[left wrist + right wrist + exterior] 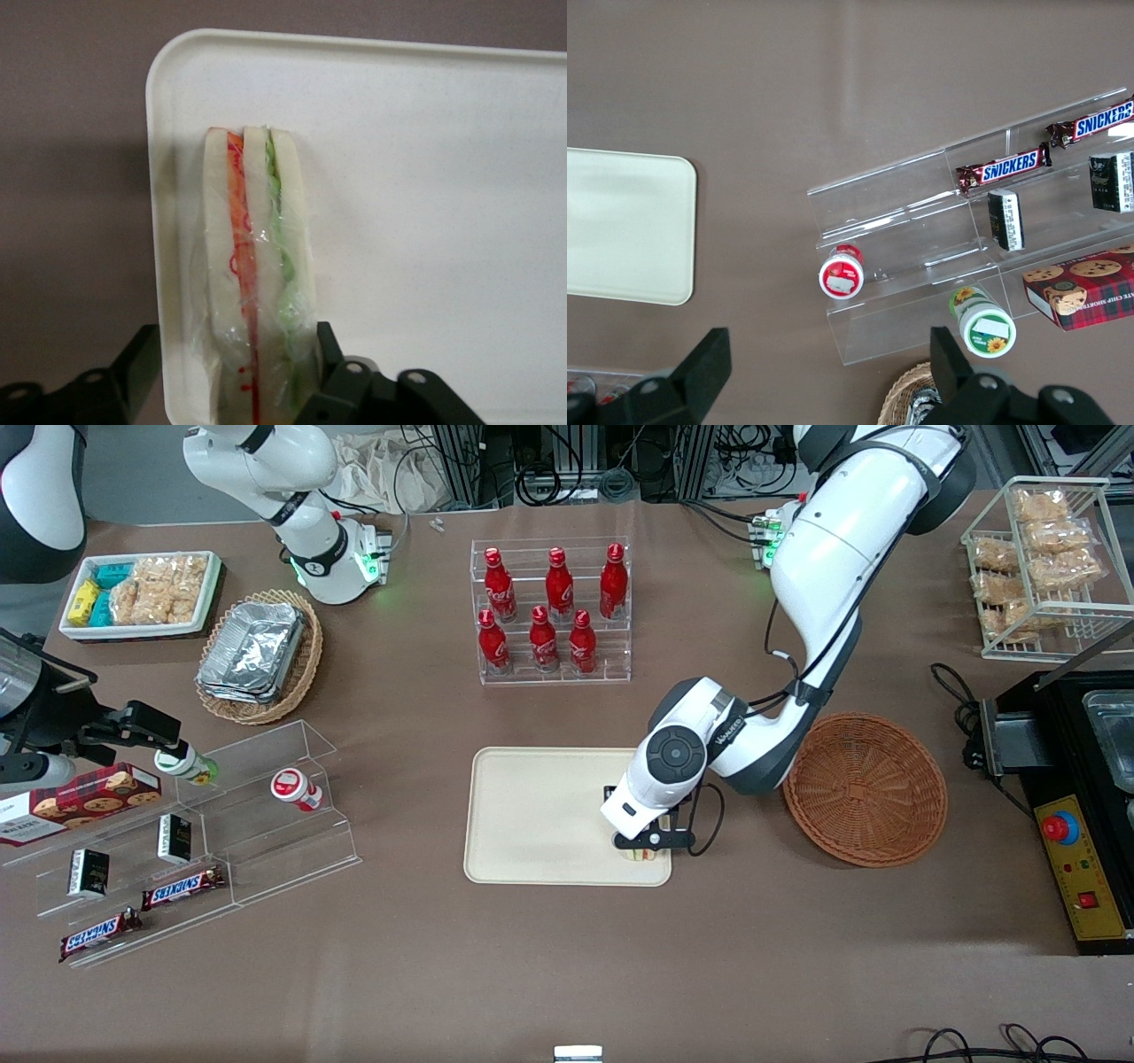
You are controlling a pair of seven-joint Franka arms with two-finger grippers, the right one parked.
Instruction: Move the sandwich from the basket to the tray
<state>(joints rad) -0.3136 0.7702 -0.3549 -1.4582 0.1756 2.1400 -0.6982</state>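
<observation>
The sandwich (257,248), a wrapped wedge with orange, red and green filling stripes, lies on the cream tray (425,177) close to one rounded corner. From the front only a sliver of the sandwich (645,856) shows under the hand, at the tray (532,815) edge nearest the camera and nearest the basket. My gripper (236,341) hangs low over it and is open: the fingers straddle the sandwich's wide end, one finger (142,354) standing clear of the wrap, the other close against it. The gripper (649,843) is also seen from the front. The round reddish-brown basket (865,788) beside the tray holds nothing.
A clear rack of red bottles (551,607) stands farther from the camera than the tray. A black appliance (1076,797) and a wire rack of snacks (1045,567) sit at the working arm's end. An oval basket with foil trays (259,654) and clear shelves (204,833) lie toward the parked arm's end.
</observation>
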